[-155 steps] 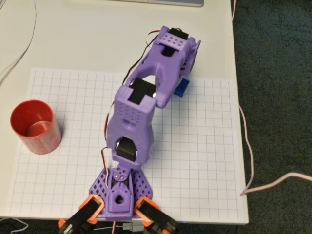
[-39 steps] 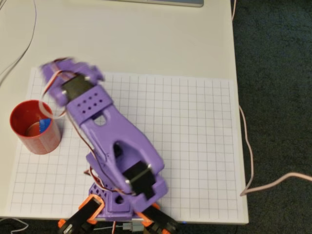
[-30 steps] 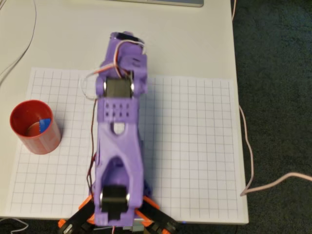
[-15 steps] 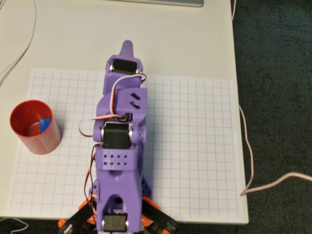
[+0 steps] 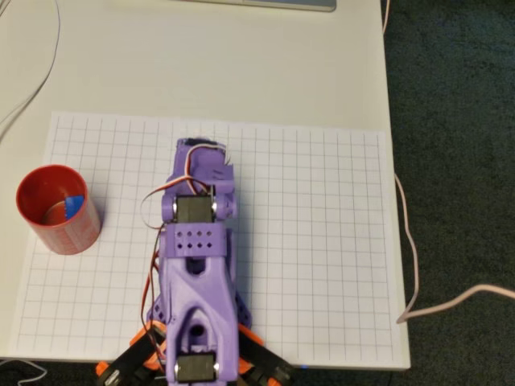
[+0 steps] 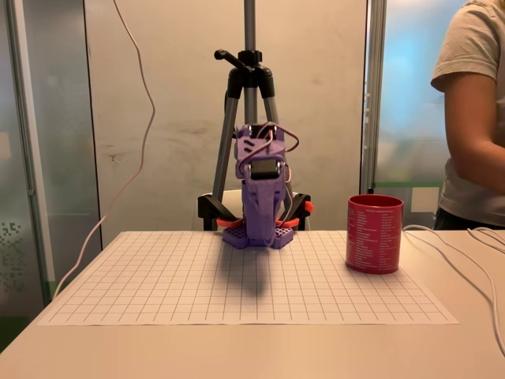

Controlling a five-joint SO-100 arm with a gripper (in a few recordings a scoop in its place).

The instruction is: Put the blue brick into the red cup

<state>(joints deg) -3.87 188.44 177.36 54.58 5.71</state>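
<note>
Spreading across the pale counter (image 5: 322, 48), a white gridded paper sheet (image 5: 322, 241) carries the folded purple plastic arm (image 5: 197, 265); its jaws are shut. Well apart, the round red plastic cup (image 5: 58, 211) holds the small bright blue plastic brick (image 5: 73, 204), a person (image 6: 473, 118) standing behind.

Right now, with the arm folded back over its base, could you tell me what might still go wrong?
Little, I think: the blue brick already lies inside the red cup.

1. The cup stands at the grid sheet's edge in the overhead view, well in from the table's side; a bump could tip it.

2. A cable trails just past the cup in the fixed view; a tug might knock it.
</note>
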